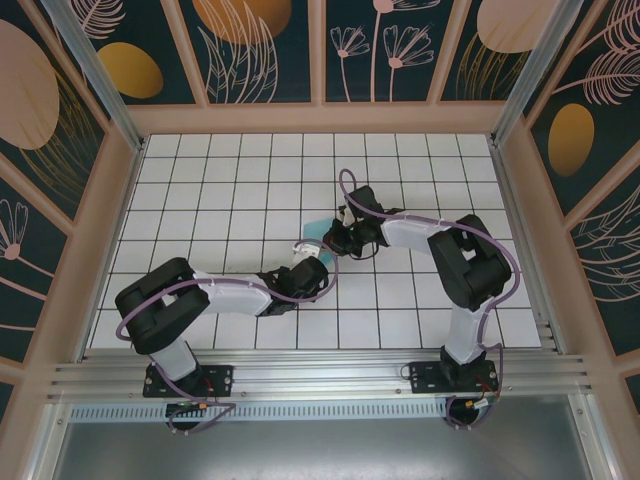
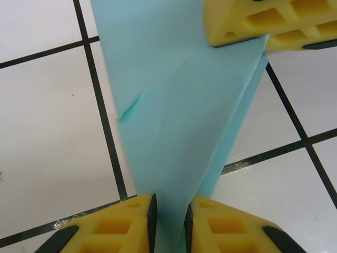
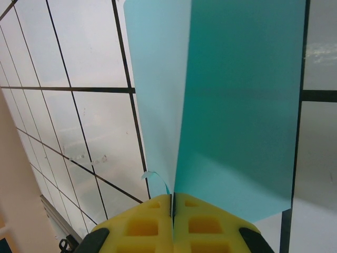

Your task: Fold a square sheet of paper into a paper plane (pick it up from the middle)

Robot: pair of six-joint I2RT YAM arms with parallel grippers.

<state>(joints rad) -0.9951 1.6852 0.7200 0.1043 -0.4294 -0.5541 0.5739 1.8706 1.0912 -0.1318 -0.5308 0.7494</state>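
The folded turquoise paper [image 2: 179, 116] is between the two tools, lifted off the white gridded table [image 2: 47, 132]. It tapers to a narrow end that sits in the left gripper [image 2: 169, 219], whose yellow fingers [image 2: 118, 226] are closing on it. Ahead of that gripper, the wide end is caught by the right gripper [image 2: 266, 39]. On the right wrist camera the right gripper [image 3: 172, 203] is pressed tight on the centre crease, and the paper fans out ahead of it (a small curled nick [image 3: 155, 176] sits just left of its fingertips).
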